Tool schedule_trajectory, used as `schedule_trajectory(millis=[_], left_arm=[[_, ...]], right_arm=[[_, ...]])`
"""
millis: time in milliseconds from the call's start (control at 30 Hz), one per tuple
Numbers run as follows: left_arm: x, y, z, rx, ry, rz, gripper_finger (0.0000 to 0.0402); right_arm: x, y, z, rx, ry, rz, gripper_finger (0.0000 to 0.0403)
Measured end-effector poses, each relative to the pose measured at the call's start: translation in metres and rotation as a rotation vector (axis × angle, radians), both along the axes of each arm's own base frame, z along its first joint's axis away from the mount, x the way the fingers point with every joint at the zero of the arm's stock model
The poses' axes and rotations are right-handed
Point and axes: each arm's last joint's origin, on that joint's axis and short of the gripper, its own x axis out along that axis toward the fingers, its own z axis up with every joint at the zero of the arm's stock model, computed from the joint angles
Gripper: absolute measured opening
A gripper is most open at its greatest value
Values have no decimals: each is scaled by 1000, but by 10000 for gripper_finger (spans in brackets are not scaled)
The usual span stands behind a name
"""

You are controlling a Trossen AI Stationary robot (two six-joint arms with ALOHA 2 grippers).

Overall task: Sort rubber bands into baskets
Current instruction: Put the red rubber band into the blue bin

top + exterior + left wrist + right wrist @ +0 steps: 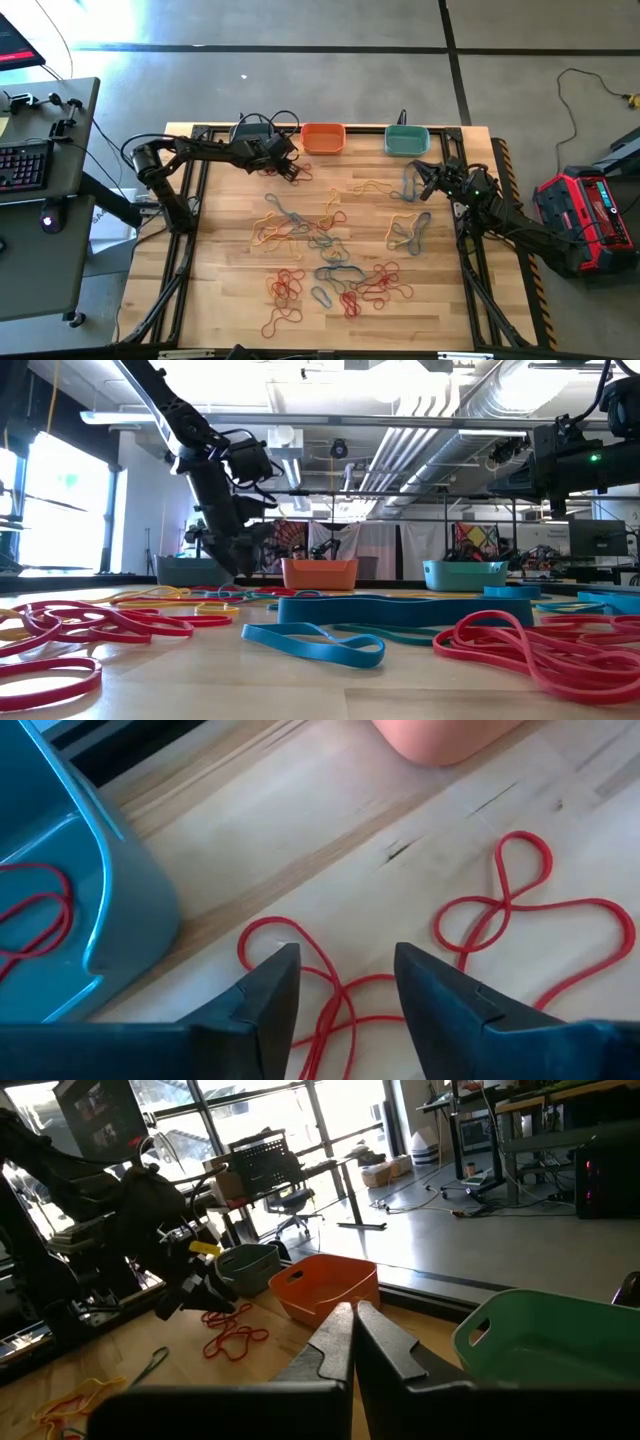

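On the wooden worktop [230, 290], upper left in the high view, the left gripper [345, 982] stands apart over a red band [520, 910] beside the grey-blue basket [110, 890], risking a tangled double grab; the right gripper [352, 1330] waits pressed together.

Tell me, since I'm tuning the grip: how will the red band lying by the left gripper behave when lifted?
Probably floppy: the red band lies in a twisted figure-eight. Likely very light, being thin. It may slip from the open left gripper.
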Motion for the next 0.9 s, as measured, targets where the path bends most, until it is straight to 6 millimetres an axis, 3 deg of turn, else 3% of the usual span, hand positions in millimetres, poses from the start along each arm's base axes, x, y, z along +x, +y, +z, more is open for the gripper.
schedule_trajectory(millis=[233, 433, 633, 900], left_arm=[[0, 0, -2, 1, 17, -7, 154], [2, 1, -20, -32, 65, -7, 154], [3, 2, -23, -27, 82, -20, 151], [3, 1, -23, -35, 112, -131, 68]], right_arm=[[0, 0, 0, 0, 0, 0, 0], [0, 0, 0, 0, 0, 0, 0], [0, 0, 0, 0, 0, 0, 0], [0, 0, 0, 0, 0, 0, 0]])
